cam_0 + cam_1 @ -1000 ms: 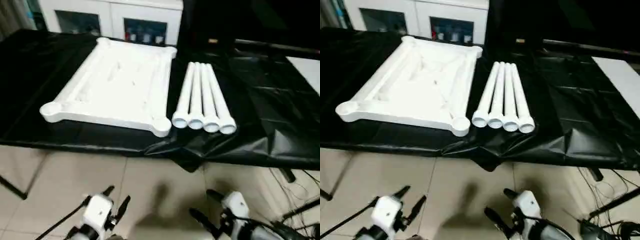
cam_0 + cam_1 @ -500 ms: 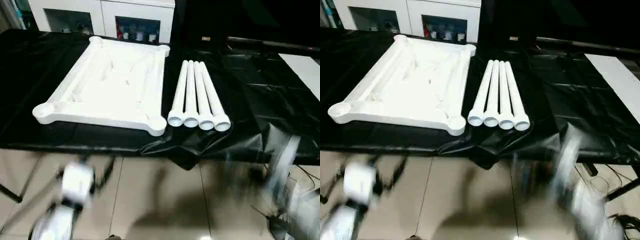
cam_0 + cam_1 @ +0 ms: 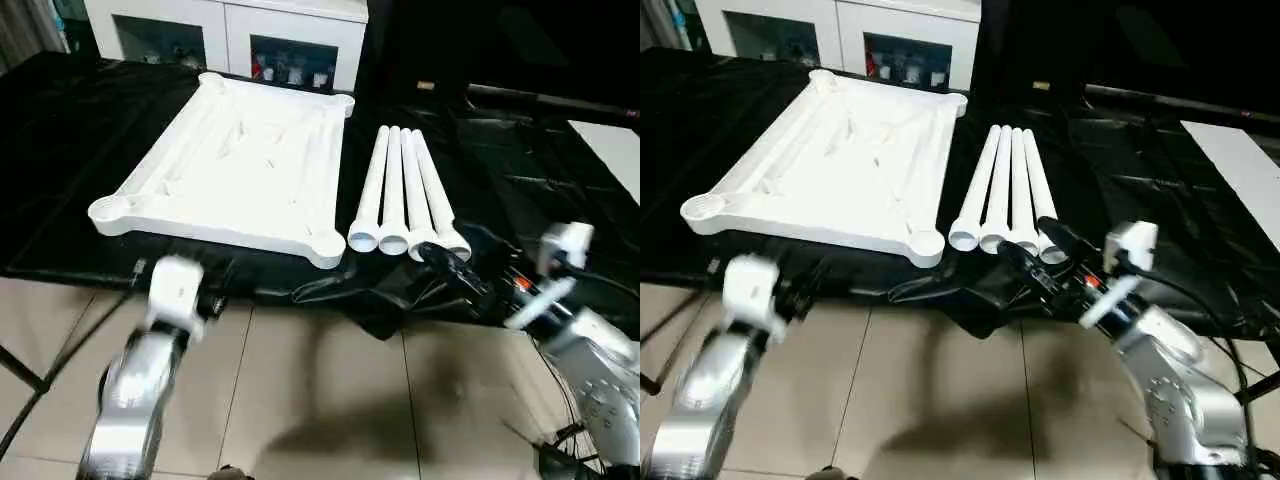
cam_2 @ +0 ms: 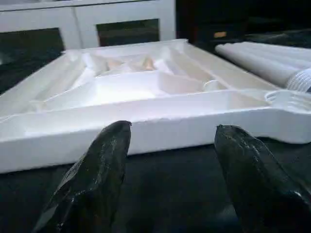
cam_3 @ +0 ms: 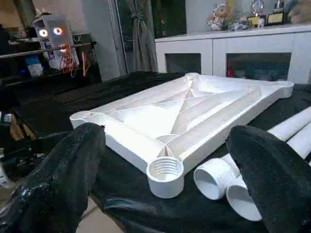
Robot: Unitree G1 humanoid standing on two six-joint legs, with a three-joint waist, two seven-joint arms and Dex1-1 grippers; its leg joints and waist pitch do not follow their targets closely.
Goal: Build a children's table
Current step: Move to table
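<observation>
A crumpled black sheet [image 3: 520,170] covers the desk; behind stands a white cabinet [image 3: 235,30] (glass-fronted), over a tiled floor [image 3: 320,400].

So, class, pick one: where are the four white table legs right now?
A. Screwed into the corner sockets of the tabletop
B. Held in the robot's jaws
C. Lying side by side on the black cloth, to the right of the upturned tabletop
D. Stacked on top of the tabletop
C: the four legs lie in a row on the black cloth beside the tabletop, whose corner sockets are empty.

Silver tubular forearms [image 3: 700,400], white wrist blocks, black cables, glossy black two-fingered tools [image 5: 167,160].
</observation>
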